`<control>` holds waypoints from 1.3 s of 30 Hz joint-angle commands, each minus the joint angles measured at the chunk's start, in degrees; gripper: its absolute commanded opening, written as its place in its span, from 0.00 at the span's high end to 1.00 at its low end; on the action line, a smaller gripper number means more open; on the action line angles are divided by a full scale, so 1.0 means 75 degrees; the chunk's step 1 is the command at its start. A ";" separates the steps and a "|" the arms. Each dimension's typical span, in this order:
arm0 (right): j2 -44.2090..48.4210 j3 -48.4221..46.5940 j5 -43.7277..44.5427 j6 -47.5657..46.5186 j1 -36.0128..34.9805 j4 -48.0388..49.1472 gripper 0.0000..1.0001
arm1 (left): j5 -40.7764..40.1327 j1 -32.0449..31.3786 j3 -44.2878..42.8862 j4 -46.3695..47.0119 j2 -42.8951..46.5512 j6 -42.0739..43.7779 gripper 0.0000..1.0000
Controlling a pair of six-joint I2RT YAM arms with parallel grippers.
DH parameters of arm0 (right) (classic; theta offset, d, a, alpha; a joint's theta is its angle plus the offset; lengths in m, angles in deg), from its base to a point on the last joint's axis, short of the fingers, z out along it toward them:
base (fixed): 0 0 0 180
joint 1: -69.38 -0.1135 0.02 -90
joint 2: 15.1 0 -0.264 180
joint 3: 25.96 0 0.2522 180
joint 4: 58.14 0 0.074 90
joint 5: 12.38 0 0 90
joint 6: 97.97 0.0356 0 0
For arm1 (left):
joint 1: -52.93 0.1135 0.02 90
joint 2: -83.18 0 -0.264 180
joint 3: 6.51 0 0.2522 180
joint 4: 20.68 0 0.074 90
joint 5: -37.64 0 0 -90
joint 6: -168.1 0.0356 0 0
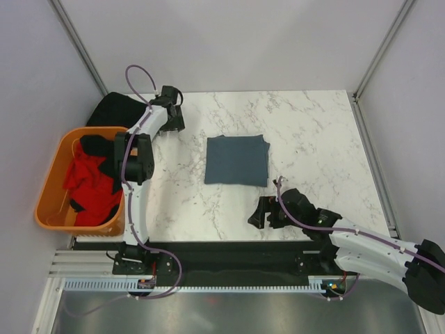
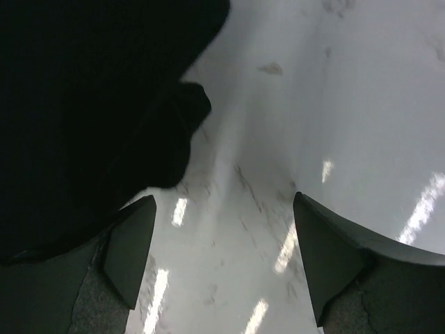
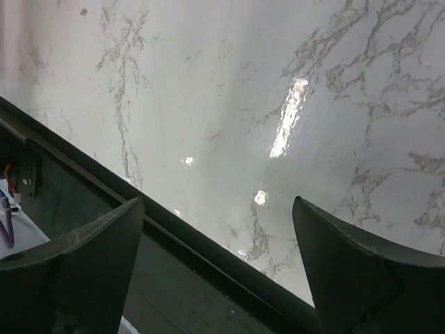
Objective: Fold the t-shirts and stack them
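Right gripper [image 3: 219,261] hangs empty, fingers apart, over the near edge of the table [image 1: 313,139], with the folded blue-grey shirt [image 1: 236,160] well beyond. The orange basket [image 1: 50,191] holds a red shirt [image 1: 90,189] and black cloth [image 1: 94,146]. Farthest, left gripper [image 2: 222,257], likewise spread, sits just beside the black shirt [image 2: 83,104].

Bare white marble tabletop [image 1: 313,139] under my left gripper [image 2: 224,209]; black cloth t-shirt [image 2: 83,104] crowds its left. Mid-table lies folded slate-blue t-shirt [image 1: 236,160]; orange plastic basket [image 1: 52,184] at left edge.

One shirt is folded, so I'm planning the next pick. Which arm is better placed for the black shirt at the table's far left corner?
Left. The left gripper, open, hovers beside the black shirt; the right gripper, also open, sits at the near edge, in front of the folded shirt.
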 commanded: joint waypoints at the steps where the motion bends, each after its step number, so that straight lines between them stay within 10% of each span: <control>1: 0.0156 0.0248 0.0043 -0.0059 -0.0044 0.0821 0.05 | -0.0450 0.0367 -0.1083 -0.0228 -0.0785 0.0623 0.13; 14: -0.1238 0.0284 -0.0297 -0.0012 0.0049 0.1630 0.03 | -0.0872 0.0871 -0.4624 0.0170 -0.3061 0.1807 0.15; 28: -0.1145 0.0436 -0.0414 0.0070 0.0295 0.1748 0.02 | 0.2149 0.1235 -0.3641 0.1447 -0.1081 0.0507 0.00; 39: -0.0758 0.0624 -0.0426 0.0164 0.0354 0.1759 0.02 | 0.5581 0.0603 -0.0396 0.2349 0.0631 -0.0455 0.00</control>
